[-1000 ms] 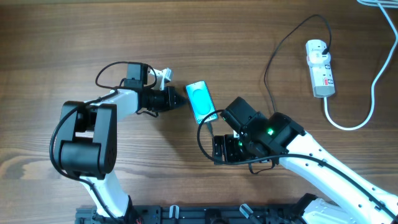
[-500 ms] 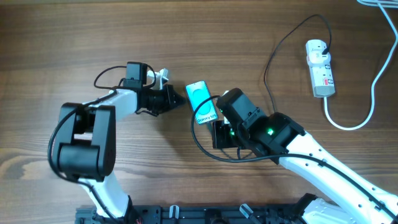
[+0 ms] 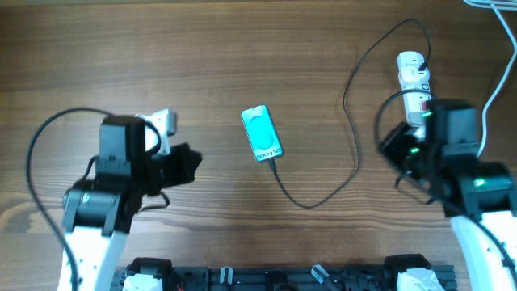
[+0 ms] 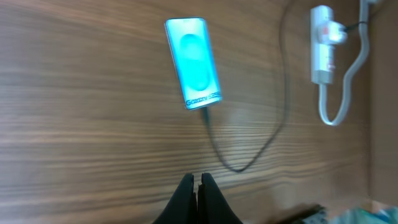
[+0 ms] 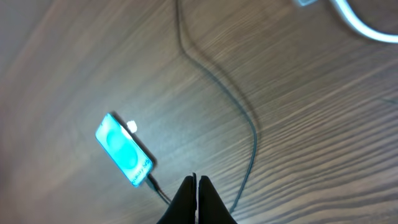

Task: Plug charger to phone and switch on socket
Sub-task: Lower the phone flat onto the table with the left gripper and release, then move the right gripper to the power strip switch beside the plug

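Observation:
The phone lies flat mid-table, its cyan screen up. The charger, a thin black cable, has its connector at the phone's lower edge; from there it loops right and up to a black plug in the socket. This white strip lies at the far right, its lower end partly hidden under my right arm. My left gripper is shut and empty, well left of the phone. Also shut and empty, my right gripper hovers beside the socket. Both wrist views show the phone and cable from above.
The socket's thick white cord curls along the right edge of the wooden table. In the left wrist view the socket and this cord sit at the upper right.
Both arms have pulled back from the phone: the left down and to the left, the right over to the socket. The phone now lies alone with the cable at its lower end.

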You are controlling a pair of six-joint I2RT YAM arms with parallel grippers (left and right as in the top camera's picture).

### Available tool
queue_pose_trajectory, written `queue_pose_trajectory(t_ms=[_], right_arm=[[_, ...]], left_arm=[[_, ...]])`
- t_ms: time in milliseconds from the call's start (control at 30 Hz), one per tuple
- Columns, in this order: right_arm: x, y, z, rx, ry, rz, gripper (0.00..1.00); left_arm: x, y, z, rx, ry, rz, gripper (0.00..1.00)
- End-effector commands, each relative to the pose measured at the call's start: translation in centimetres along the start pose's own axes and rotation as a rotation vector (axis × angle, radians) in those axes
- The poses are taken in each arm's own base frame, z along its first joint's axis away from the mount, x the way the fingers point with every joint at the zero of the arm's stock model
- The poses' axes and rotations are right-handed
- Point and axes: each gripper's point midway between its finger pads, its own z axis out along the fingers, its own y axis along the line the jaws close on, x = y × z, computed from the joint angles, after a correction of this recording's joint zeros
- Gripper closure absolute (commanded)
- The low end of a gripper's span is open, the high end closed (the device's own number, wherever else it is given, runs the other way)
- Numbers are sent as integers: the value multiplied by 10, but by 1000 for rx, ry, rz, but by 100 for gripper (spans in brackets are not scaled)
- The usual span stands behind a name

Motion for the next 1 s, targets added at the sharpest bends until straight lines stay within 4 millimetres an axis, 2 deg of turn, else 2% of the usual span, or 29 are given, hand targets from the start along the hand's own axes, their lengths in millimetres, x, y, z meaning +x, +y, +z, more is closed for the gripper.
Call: queue_pose_trajectory(t_ms=[0, 33, 100, 233, 333, 433, 533, 633, 767, 967], right_arm=[[-37, -6, -8, -44, -14, 54, 96], [-53, -16, -7, -27, -12, 100, 96], [-66, -20, -3, -28, 3, 146, 96], [-100, -26, 26, 7, 55, 210, 96], [-116, -23, 56, 14, 123, 234, 96], [-147, -26, 80, -14, 162, 344, 96], [-179, -47, 101, -60, 192, 474, 95], [-191, -58, 126, -105, 215, 571, 95], [-193, -70, 159, -91, 232, 615, 95], [-199, -85, 193, -38, 197, 646, 95]], left_arm=[[-2, 26, -25, -162, -116, 27, 96], [-2, 26, -30, -167, -139, 33, 95], [-2, 25, -31, -166, -144, 35, 89], [-5, 35, -27, -217, -135, 24, 73], [-5, 38, -20, -229, -106, 14, 70], [-4, 42, -14, -240, -78, 3, 69], [-3, 43, -11, -247, -63, -2, 70], [-3, 43, -11, -247, -63, -2, 70], [-3, 43, -11, -247, -63, -2, 69], [-3, 43, -11, -247, -63, -2, 68]])
